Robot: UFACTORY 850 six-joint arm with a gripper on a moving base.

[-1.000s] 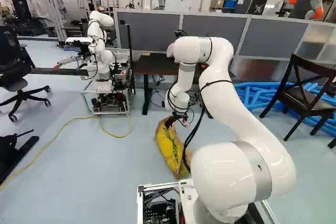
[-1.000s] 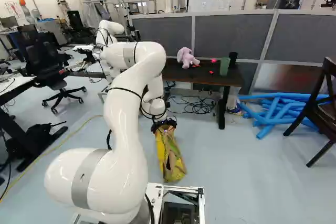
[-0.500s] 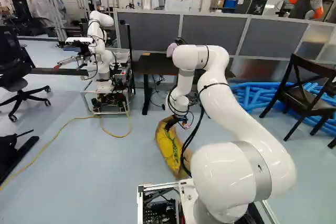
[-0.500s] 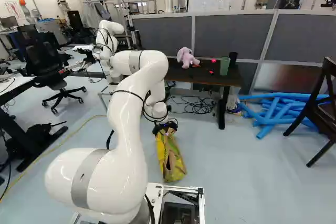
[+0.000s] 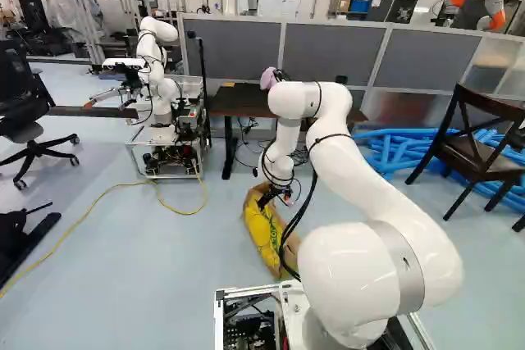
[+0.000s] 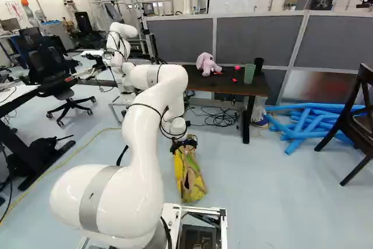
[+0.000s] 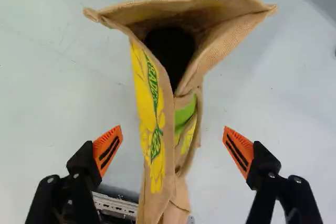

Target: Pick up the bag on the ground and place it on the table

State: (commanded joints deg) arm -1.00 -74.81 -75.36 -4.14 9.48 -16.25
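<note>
The brown and yellow bag (image 5: 264, 231) lies on the floor (image 5: 164, 284), just below the middle of the left base view, with the gripper (image 5: 265, 196) over its far end. In the wrist view the fingers (image 7: 107, 149) stand wide open, the bag running between them, a gap on either side; its mouth gapes ahead of them, rim spread. Floor flanks the bag on both sides. In the right base view its near end comes close to the base's metal frame (image 6: 208, 209) at lower middle. The table (image 6: 230, 88) is at upper middle, its front edge beyond the bag; a pink plush toy (image 6: 206, 63) and green cup (image 6: 249, 74) stand toward its back, with bare tabletop in front. Blue tubes (image 6: 306, 122) lie right of the table.
</note>
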